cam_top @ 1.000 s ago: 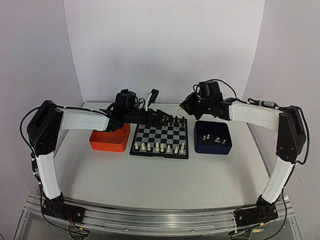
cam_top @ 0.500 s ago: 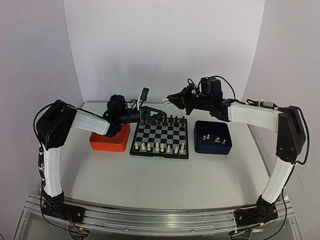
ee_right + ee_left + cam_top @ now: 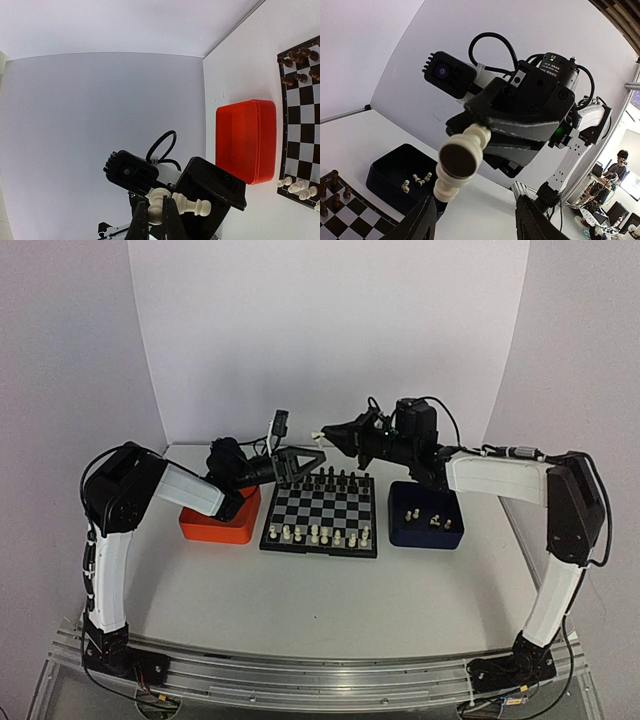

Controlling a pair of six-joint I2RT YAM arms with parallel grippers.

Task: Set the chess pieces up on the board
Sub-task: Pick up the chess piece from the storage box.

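Over the back part of the board (image 3: 325, 510), my two grippers face each other tip to tip. My right gripper (image 3: 322, 436) (image 3: 154, 207) is shut on a cream chess piece (image 3: 159, 199); a second cream shape (image 3: 195, 205) juts sideways from it. The left wrist view shows that piece base-on (image 3: 460, 159), just above my left gripper (image 3: 305, 462) (image 3: 474, 200), whose fingers stand apart with nothing gripped. Several cream pieces (image 3: 316, 534) line the board's near row.
Black pieces (image 3: 340, 480) fill the board's far rows. The dark blue tray (image 3: 427, 537) right of the board holds several cream pieces (image 3: 435, 521). The orange tray (image 3: 215, 525) lies left of the board, under my left forearm.
My right gripper has carried the cream piece left and upward. My left gripper has risen a little, tilted up towards it, and its jaws have narrowed.
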